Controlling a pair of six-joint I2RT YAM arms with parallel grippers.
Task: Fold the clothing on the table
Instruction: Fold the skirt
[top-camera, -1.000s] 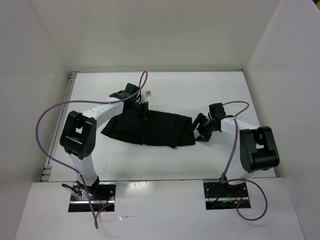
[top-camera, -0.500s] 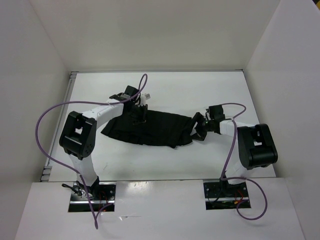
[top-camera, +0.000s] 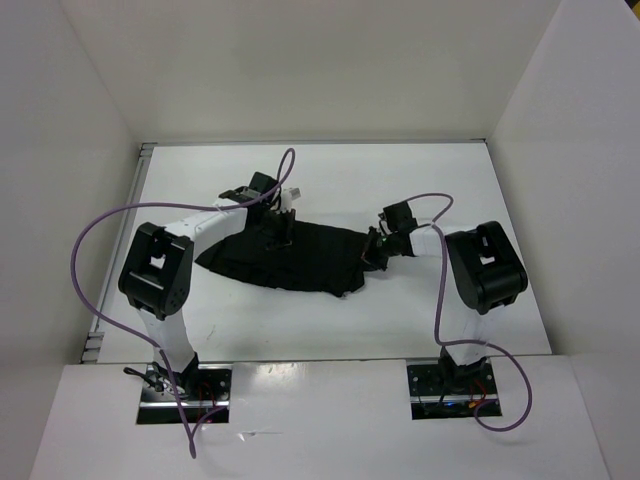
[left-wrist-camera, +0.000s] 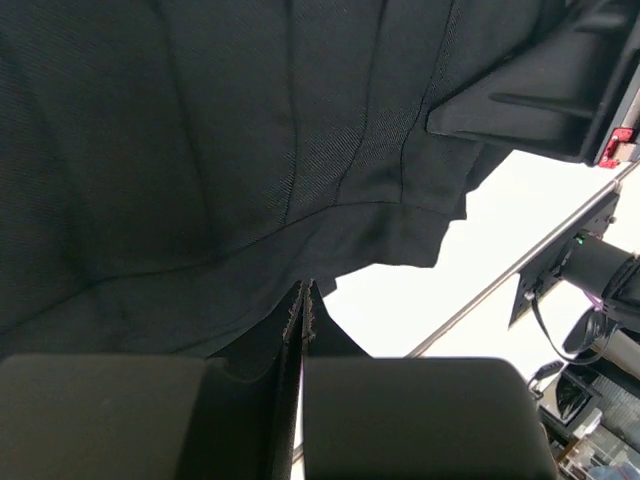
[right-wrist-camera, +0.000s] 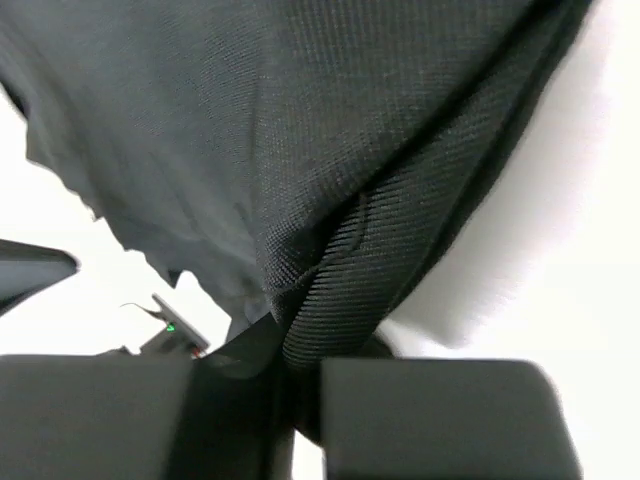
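Observation:
The clothing (top-camera: 290, 258), a black skirt, lies spread across the middle of the white table (top-camera: 440, 180). My left gripper (top-camera: 280, 228) sits at its far edge, with the fingertips pressed together and shut on nothing, above the clothing (left-wrist-camera: 200, 150) in the left wrist view (left-wrist-camera: 303, 300). At the skirt's right end, my right gripper (top-camera: 372, 250) is shut on a thick ribbed roll of the clothing (right-wrist-camera: 250, 130), which bulges out between its jaws (right-wrist-camera: 300, 350). The fabric's right end is bunched up.
White walls (top-camera: 560, 110) enclose the table on three sides. Purple cables (top-camera: 100, 225) loop off both arms. Both arm bases (top-camera: 185, 385) stand at the near edge. The right arm's hardware (left-wrist-camera: 540, 90) shows beyond the skirt in the left wrist view.
My right gripper has moved left onto the skirt's right end and closed on it, bunching that end leftward. The left gripper stays shut at the far edge.

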